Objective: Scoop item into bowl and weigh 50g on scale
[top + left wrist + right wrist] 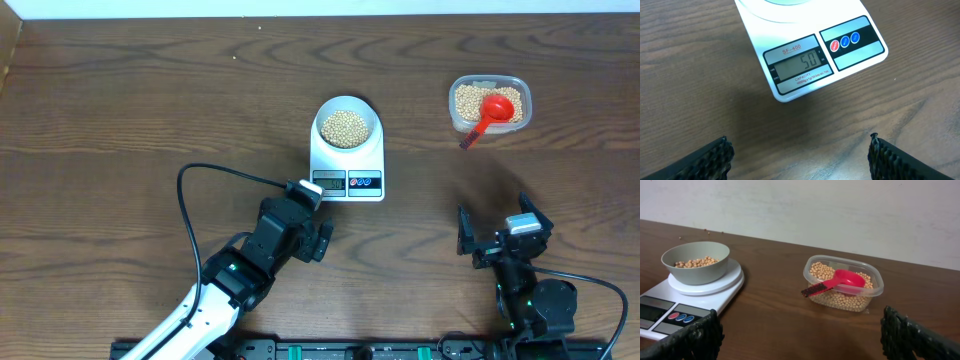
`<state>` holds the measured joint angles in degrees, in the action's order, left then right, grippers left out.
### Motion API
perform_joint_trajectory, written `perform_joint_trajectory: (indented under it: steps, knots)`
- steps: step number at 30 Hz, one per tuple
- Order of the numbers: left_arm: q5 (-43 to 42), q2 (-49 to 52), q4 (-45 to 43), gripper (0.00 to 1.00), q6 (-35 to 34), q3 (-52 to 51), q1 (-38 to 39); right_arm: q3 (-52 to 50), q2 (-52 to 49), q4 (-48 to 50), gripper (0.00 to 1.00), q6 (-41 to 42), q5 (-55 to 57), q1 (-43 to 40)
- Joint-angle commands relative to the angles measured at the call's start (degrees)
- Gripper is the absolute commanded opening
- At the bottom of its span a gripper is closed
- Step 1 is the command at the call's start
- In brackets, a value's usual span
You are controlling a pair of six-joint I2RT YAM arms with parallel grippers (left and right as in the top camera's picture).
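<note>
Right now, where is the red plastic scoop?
Overhead view: the red plastic scoop lies on tan beans in the clear plastic tub, on the robot's right, right of the white digital scale.

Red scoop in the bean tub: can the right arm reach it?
Probably yes. The right gripper is open, and only bare table lies between it and the red scoop.

White scale (347, 166), tan beans (346, 127), red scoop (492, 110), dark wood-grain table (150, 100).
</note>
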<state>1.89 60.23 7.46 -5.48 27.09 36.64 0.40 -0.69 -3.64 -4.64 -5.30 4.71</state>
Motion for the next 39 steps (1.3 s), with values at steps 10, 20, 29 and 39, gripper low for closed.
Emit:
perform_joint_trajectory:
  steps: [10, 20, 29, 39]
  knots:
    - [9.2, -4.7, -0.5, 0.88, 1.0, 1.2, 0.0, -0.1, 0.4, -0.2, 0.99, -0.2, 0.7, -0.1]
    - [9.0, -17.2, -5.5, 0.88, 1.4, -2.0, -8.8, -0.1, 0.4, -0.2, 0.99, -0.2, 0.7, -0.1]
    - [-5.1, -30.4, -8.1, 0.88, 13.8, -7.9, -26.1, -0.1, 0.4, -0.2, 0.99, -0.2, 0.7, -0.1]
    - [-6.8, -43.5, -10.2, 0.88, 14.9, -17.4, -38.1, -0.1, 0.4, -0.2, 0.99, -0.2, 0.7, -0.1]
